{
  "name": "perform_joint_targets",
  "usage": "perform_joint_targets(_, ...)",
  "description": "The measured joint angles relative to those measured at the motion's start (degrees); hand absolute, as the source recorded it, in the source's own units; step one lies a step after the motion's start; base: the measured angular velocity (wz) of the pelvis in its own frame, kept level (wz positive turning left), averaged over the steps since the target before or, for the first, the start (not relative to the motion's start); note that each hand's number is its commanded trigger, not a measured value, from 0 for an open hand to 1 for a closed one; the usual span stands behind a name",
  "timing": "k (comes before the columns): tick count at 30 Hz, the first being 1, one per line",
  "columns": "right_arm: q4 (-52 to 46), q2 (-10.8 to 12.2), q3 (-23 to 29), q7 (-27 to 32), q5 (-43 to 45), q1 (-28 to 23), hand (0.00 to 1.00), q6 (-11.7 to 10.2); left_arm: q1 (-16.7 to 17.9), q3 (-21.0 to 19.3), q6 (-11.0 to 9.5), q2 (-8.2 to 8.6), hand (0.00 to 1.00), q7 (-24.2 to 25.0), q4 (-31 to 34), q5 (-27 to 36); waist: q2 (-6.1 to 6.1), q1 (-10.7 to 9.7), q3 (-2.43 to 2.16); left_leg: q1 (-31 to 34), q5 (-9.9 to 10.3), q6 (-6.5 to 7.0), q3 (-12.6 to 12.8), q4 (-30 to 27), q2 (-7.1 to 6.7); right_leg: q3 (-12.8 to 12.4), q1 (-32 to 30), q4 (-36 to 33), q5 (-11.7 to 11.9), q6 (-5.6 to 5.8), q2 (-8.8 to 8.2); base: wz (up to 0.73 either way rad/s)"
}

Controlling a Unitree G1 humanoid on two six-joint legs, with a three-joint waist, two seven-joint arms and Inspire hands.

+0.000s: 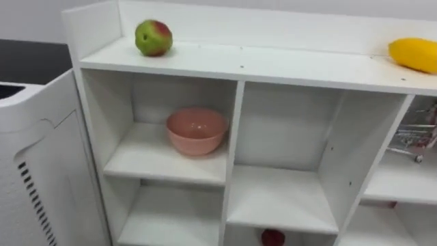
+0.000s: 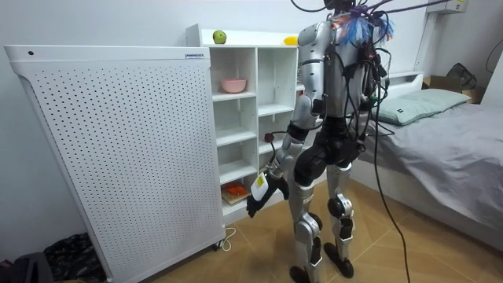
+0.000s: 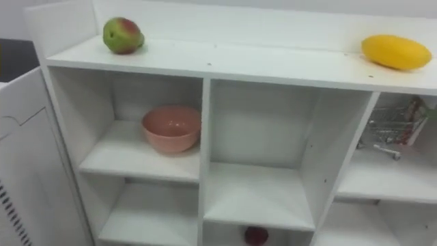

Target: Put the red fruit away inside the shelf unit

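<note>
A green and red apple [image 1: 153,37] lies at the left end of the white closet's top board [image 1: 273,65]. A yellow fruit [image 1: 414,55] lies at the right end of that board. A small red fruit [image 1: 273,237] shows in a low middle compartment. In the room view I stand close in front of the closet [image 2: 244,118], facing it. My left hand [image 2: 258,200] is held low in front of me, toward the lower shelves.
A pink bowl [image 1: 196,130] sits in the upper left compartment. A small wire cart [image 1: 413,140] stands in the right compartment. A tall white perforated panel [image 2: 118,149] stands left of the closet, and a bed [image 2: 448,141] lies to my right.
</note>
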State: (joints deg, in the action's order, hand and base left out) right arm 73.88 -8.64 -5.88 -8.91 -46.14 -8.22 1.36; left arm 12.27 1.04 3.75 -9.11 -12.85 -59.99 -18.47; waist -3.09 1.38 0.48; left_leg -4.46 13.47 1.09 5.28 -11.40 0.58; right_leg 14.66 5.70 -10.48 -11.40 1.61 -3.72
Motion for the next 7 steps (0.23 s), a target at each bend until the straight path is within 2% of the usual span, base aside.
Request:
perform_joint_targets(2,0.48,0.36,0.53,0.13,0.59,-0.40,0.00,0.11,0.20,-1.01,0.38,0.71,0.00,0.04,-0.77,-0.03,0.21,-0.44,-0.03,-0.70,0.20,-0.25,0.61,0.13,0.20,-0.98,0.51,0.01,0.00,0.00,0.24,-0.19)
perform_joint_targets(7,0.71,0.57,2.71,0.17,3.77,-0.73,0.00,1.74,1.08,-2.27,3.02,1.37,0.00,1.92,-1.94,-1.36,0.37,-1.62,-0.06,-1.73,0.53,-0.57,1.71,0.30,0.73,-2.39,1.00,-0.05,0.04,-0.05,0.79,-0.15)
